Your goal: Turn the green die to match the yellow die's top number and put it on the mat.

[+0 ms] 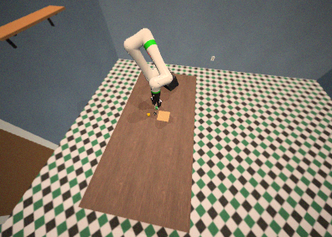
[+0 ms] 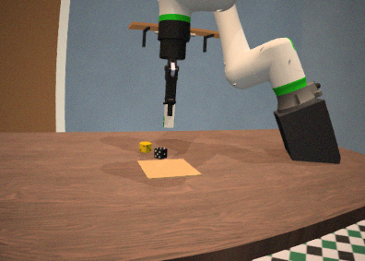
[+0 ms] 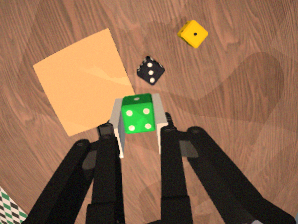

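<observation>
My gripper is shut on the green die and holds it in the air above the table. In the wrist view the die's face toward the camera shows four pips. The yellow die sits flat on the table with one pip on top. The black die sits flat between the yellow die and the orange mat. The held die hangs near the mat's edge, close to the black die.
The brown table stands on a checkered floor. The arm's dark base stands at the table's far end. A wooden shelf hangs on the wall.
</observation>
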You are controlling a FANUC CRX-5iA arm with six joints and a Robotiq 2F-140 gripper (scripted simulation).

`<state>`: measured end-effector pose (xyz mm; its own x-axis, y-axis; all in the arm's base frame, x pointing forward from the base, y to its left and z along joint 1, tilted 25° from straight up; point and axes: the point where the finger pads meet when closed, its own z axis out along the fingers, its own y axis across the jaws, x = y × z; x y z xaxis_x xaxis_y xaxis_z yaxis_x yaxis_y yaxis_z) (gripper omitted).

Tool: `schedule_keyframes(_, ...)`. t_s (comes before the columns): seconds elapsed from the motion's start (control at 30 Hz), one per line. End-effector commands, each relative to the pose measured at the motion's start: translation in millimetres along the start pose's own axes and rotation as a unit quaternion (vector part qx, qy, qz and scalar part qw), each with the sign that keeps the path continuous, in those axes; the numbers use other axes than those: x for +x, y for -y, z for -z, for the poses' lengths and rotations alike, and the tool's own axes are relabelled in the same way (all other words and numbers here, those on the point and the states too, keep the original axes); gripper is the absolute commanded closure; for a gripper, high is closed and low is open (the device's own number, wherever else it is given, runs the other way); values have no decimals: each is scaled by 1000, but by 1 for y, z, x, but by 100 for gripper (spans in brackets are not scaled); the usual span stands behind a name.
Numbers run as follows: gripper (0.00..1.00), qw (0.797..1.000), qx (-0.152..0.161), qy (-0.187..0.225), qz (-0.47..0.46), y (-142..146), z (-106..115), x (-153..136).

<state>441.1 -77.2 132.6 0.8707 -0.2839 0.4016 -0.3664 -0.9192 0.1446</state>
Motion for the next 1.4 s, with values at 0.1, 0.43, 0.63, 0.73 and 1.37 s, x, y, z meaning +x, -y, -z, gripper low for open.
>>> schedule_keyframes(0.1,84,992,5,5,127,11,1,2)
schedule_keyframes(0.43,84,957,6,4,291,25,1,3)
schedule_keyframes(0.63,84,930,6,4,367,33,1,4)
schedule_keyframes(0.73,84,900,6,3,436,39,2,4)
schedule_keyframes(1.37,84,716,6,0,698,69,3,4)
